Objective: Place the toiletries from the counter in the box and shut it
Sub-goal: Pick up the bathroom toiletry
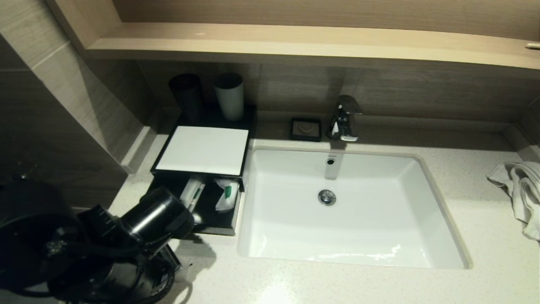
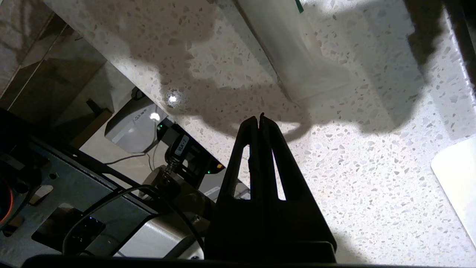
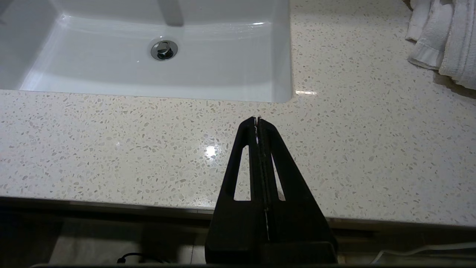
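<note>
The black box [image 1: 202, 150] with a white top stands left of the basin, its drawer [image 1: 213, 219] pulled out. Inside lie a long slim packet [image 1: 192, 192] and a flat packet with a green label [image 1: 225, 194]. Another long translucent packet [image 2: 297, 63] lies on the speckled counter [image 2: 353, 167] in the left wrist view. My left gripper [image 2: 259, 118] is shut and empty just short of that packet's near end. In the head view my left arm [image 1: 139, 228] covers that spot in front of the drawer. My right gripper [image 3: 257, 120] is shut and empty above the counter's front edge.
The white basin [image 1: 430, 198] fills the middle, with a tap [image 1: 344, 118] and a black soap dish [image 1: 306, 128] behind it. Two tall cups [image 1: 230, 96] stand on the back part of the box's top. A towel [image 1: 517, 190] lies at the right. A wooden shelf [image 1: 295, 42] runs overhead.
</note>
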Controlling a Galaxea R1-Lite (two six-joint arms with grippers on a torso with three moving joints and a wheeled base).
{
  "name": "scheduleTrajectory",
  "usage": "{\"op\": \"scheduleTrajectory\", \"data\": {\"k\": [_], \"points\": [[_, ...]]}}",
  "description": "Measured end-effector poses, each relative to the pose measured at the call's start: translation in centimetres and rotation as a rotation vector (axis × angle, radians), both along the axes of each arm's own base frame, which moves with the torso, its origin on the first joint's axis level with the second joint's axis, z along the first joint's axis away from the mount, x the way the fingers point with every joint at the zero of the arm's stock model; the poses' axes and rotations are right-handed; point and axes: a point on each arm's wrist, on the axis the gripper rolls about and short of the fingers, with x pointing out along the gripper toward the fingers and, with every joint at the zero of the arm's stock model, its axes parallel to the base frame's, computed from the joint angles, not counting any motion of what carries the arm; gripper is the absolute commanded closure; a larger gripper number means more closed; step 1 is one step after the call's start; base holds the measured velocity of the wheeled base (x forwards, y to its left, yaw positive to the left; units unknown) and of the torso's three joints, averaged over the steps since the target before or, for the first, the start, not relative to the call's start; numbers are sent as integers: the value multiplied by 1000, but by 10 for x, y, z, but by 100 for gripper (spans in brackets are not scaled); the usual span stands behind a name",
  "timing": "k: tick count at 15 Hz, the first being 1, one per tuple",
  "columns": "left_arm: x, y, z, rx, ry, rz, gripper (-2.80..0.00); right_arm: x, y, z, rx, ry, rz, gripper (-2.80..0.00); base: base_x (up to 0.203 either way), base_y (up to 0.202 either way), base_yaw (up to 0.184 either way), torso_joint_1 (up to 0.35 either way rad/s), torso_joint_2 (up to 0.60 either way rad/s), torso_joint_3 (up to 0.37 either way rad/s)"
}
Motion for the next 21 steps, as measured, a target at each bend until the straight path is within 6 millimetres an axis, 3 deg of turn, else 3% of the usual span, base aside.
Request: {"op": "scheduleTrajectory", "data": {"k": [16, 17, 21], "points": [[15, -8, -8, 68, -106, 75, -6, 0, 0, 0, 0, 0, 0, 0, 0, 0, 0, 0, 0, 0], [14, -8, -8, 68, -107, 75, -280, 0, 0, 0, 0, 0, 0, 0, 0, 0, 0, 0, 0, 0], [14, -7, -7, 64, -109, 78, -280, 0, 0, 0, 0, 0, 0, 0, 0, 0, 0, 0, 0, 0]]}}
